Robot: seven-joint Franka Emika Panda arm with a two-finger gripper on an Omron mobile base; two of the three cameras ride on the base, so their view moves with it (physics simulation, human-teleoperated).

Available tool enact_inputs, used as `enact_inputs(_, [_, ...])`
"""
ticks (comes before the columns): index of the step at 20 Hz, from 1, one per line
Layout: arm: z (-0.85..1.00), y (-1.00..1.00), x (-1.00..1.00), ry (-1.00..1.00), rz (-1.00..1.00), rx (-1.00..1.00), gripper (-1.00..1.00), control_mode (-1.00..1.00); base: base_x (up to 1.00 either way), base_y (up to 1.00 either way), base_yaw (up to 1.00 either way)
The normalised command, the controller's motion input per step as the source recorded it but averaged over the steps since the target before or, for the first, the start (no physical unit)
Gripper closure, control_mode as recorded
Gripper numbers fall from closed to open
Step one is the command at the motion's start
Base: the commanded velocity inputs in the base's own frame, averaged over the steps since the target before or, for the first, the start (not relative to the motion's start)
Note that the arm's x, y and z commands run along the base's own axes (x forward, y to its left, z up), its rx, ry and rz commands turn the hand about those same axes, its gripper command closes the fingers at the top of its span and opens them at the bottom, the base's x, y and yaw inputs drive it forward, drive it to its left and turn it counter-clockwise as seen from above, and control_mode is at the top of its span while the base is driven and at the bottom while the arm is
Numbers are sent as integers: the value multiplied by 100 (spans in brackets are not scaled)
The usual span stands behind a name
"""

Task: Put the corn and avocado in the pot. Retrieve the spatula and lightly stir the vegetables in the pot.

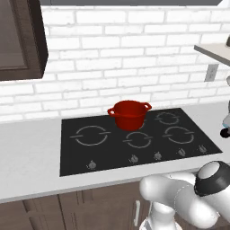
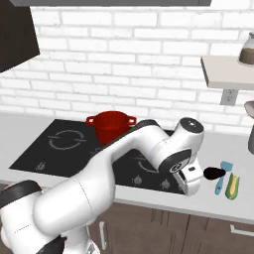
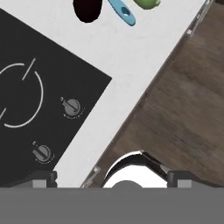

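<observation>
Now the gripper is hanging wide open above the counter edge, holding nothing; the avocado, spatula and corn are lying beside it; the pot is standing on the cooktop.

pot: squat glossy red, two loop handles, stood upright on the black cooktop's rear.
avocado: dark rounded lump, lay on the tabletop right of the cooktop.
corn: yellow-green ear, lay near the avocado.
spatula: light blue, lay between them.
</observation>
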Motion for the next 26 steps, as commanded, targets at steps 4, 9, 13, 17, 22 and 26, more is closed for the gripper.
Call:
enact_inputs(4, [-22,-40,17,-1,3,-1,-100,-100,0,0,0])
enact_inputs(9, [-7,-38,6,-11,0,-11,-100,-100,0,0,0])
enact_inputs(13, [-16,-25,6,-12,0,-14,-100,-100,0,0,0])
enact_inputs(17, [-19,-14,12,-9,-1,-19,-100,-100,0,0,0])
enact_inputs(22, [-6,-7,27,1,-1,-11,-100,-100,0,0,0])
enact_inputs(26, [0,-15,45,11,0,0,-100,-100,0,0,0])
